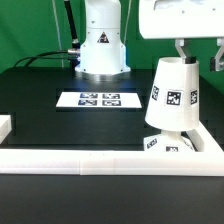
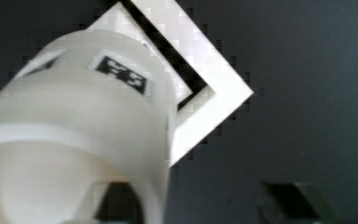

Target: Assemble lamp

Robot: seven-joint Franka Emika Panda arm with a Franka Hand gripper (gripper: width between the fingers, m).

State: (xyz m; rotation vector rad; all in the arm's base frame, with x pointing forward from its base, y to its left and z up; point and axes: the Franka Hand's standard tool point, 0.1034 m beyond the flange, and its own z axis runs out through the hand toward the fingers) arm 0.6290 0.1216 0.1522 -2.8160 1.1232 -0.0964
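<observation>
Bright even light; wrist view blurred, soft.

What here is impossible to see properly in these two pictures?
- Bulb: not visible in either view; the shade may cover it.
- Base: exterior view, lower part behind the white front rail.
- Gripper: exterior view, one fingertip at the shade's rim, one to its right; grip unclear.
- Shade's tag: wrist view, blurred.
</observation>
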